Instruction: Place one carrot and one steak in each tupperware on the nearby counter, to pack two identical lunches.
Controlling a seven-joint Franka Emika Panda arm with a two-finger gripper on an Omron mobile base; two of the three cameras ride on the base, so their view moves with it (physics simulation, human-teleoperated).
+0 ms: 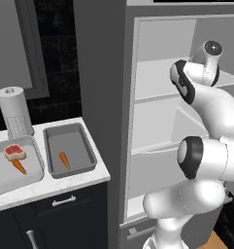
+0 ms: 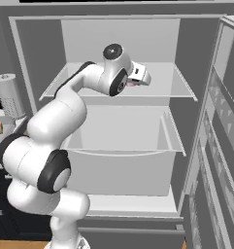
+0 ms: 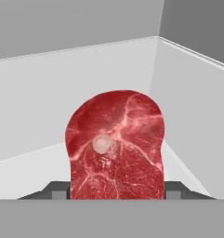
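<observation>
Claw (image 3: pixel 116 197) clenched on red marbled steak slab (image 3: pixel 115 146), centre of hand view, inside fridge. Probably soft, floppy, slick; best pinched across the flat middle. Darker grey tray (image 1: pixel 87 146) lacks steak.

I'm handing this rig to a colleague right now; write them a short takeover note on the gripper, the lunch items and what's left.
Gripper: shut on the second steak, inside the open fridge at its upper shelf.
Lighter tupperware on the counter: steak and carrot in. Done.
Darker tupperware: carrot only.
Left: carry the held steak out to the darker tupperware and release.
</observation>
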